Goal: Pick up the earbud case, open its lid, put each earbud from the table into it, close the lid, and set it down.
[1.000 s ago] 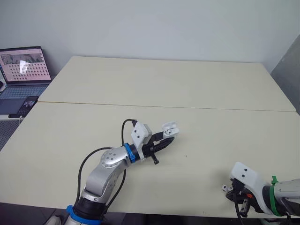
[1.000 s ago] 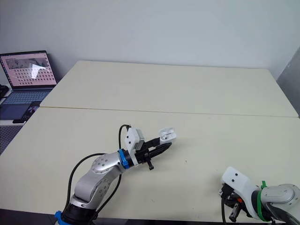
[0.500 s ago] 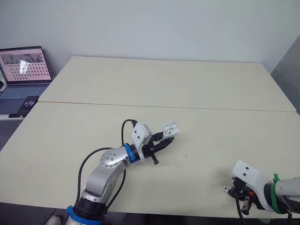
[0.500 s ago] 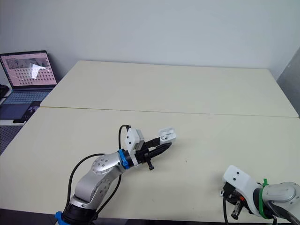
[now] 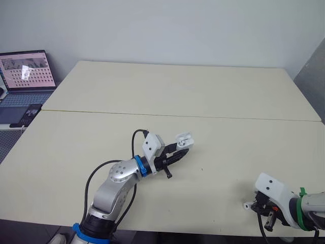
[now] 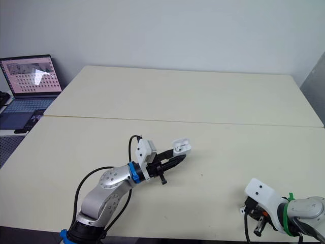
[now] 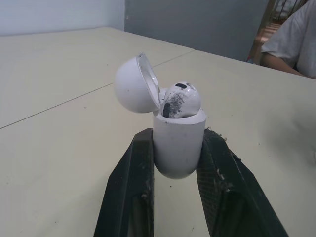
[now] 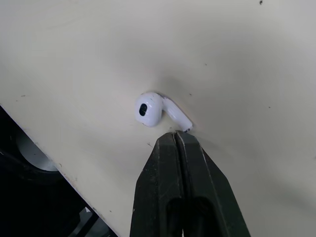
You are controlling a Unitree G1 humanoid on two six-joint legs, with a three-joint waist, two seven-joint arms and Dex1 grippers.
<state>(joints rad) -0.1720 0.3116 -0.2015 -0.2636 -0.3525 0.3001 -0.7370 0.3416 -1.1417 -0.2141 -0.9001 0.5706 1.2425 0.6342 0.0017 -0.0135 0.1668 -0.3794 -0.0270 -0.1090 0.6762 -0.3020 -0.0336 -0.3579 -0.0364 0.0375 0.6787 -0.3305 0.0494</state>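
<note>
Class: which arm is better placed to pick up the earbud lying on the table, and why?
Right. The right gripper sits shut beside the loose earbud; the left gripper is clamped on the open case.

Head stereo overhead; wrist cameras close

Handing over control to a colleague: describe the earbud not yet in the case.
On the cream table, look at the near edge on the robot's right, just off the shut right gripper. The white earbud lies bare on the tabletop there, unlike the other earbud, seated in the open earbud case that the left gripper holds.
</note>
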